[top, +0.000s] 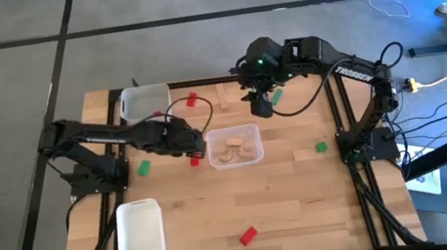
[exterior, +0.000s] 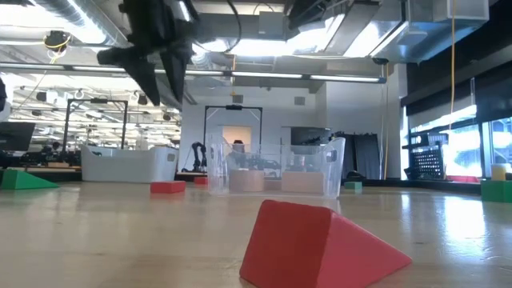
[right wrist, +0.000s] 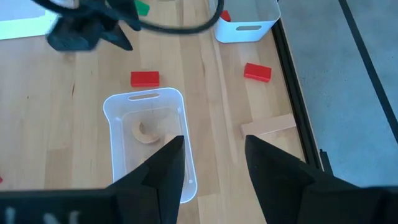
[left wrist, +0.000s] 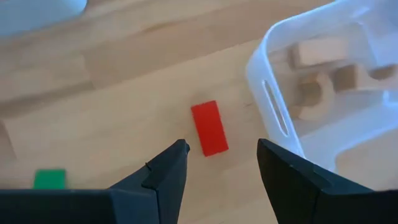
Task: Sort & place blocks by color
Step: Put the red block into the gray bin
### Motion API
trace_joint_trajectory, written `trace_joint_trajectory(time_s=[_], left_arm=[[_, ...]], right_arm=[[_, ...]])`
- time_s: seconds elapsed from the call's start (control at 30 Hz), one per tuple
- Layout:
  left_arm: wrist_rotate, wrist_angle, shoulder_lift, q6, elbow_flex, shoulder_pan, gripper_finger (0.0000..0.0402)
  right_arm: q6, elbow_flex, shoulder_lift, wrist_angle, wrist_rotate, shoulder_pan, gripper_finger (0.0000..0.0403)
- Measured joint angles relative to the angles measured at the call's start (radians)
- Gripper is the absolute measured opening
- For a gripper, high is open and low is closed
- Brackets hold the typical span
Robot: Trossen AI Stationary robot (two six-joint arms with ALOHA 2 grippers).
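Note:
Red, green and plain-wood blocks lie scattered on the wooden table. My left gripper (left wrist: 217,158) hangs open above a flat red block (left wrist: 209,128) that lies on the table beside the clear tray (top: 234,145); in the low view the left gripper (exterior: 160,68) is well above this red block (exterior: 167,187). The clear tray holds several plain-wood blocks (top: 238,147). My right gripper (right wrist: 214,158) stays open and high over the tray's far side, holding nothing. A red wedge block (top: 248,236) rests near the front edge.
A white tray (top: 143,101) stands at the far left and another white tray (top: 139,231) at the near left. Green blocks (top: 143,166) (top: 321,147), a red block (top: 191,101) and a plain-wood block (top: 226,98) lie loose around the clear tray.

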State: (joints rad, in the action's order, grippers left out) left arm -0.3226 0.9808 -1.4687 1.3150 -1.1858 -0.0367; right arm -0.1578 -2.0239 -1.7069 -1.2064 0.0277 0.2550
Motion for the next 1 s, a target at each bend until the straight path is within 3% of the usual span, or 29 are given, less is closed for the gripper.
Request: trace_joint_trajectory(time_s=[0.23, 0.53, 0.77, 1.0], left_arm=[[0.045, -0.020, -0.169, 0.071, 0.001, -0.006, 0.0186], [0.046, -0.100, -0.291, 0.003, 0.001, -0.005, 0.0186], [0.059, -0.098, -0.288, -0.330, 0.001, -0.005, 0.0186], [0.230, -0.087, -0.284, -0.949, 0.001, -0.006, 0.0184]], right_arm=[[-0.003, 0.000, 0.000, -0.003, 0.000, 0.000, 0.0170], [-0.005, 0.000, 0.000, -0.003, 0.000, 0.000, 0.0170], [-0.005, 0.000, 0.000, -0.003, 0.000, 0.000, 0.0170], [-0.005, 0.000, 0.000, -0.003, 0.000, 0.000, 0.0170]])
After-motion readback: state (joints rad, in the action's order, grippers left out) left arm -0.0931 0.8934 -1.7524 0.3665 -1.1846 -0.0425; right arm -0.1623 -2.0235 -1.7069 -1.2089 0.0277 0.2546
